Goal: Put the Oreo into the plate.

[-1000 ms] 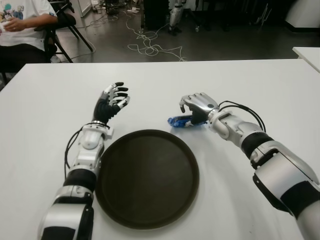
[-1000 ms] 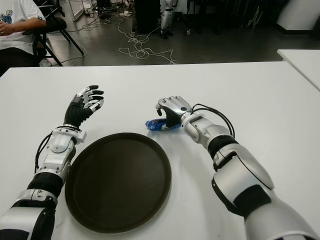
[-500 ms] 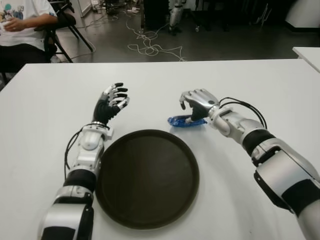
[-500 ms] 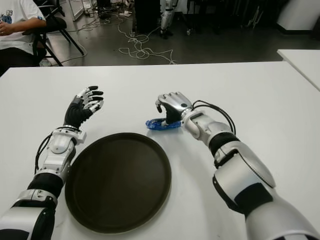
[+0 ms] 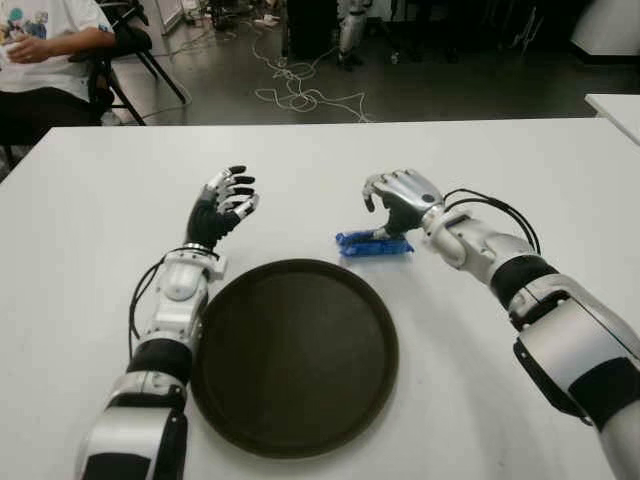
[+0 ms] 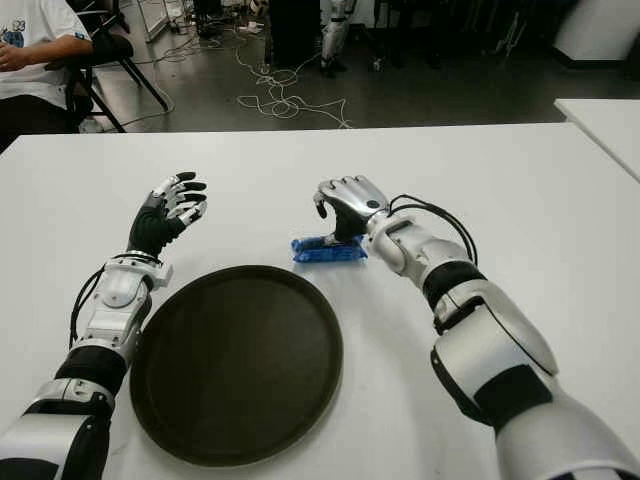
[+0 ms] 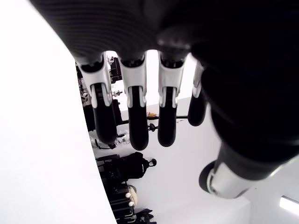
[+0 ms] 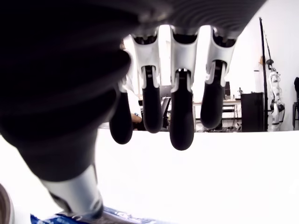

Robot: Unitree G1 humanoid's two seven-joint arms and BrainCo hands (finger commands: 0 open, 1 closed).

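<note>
The Oreo (image 5: 373,243) is a blue packet lying flat on the white table (image 5: 480,400), just past the far right rim of the dark round plate (image 5: 295,355). My right hand (image 5: 380,214) hovers over the packet's right end with its fingers loosely spread; nothing is clasped. In the right wrist view the thumb tip points down at the packet (image 8: 117,218), and I cannot tell whether it touches. My left hand (image 5: 226,198) shows raised beside the plate's far left rim, fingers (image 7: 135,126) relaxed and holding nothing.
A seated person (image 5: 45,45) and a chair are beyond the table's far left corner. Cables (image 5: 300,95) trail on the floor behind the table. Another white table (image 5: 615,105) stands at the far right.
My right hand has lifted and drawn slightly right, its fingers coming off the Oreo packet, which now lies flat. The left hand has barely moved.
</note>
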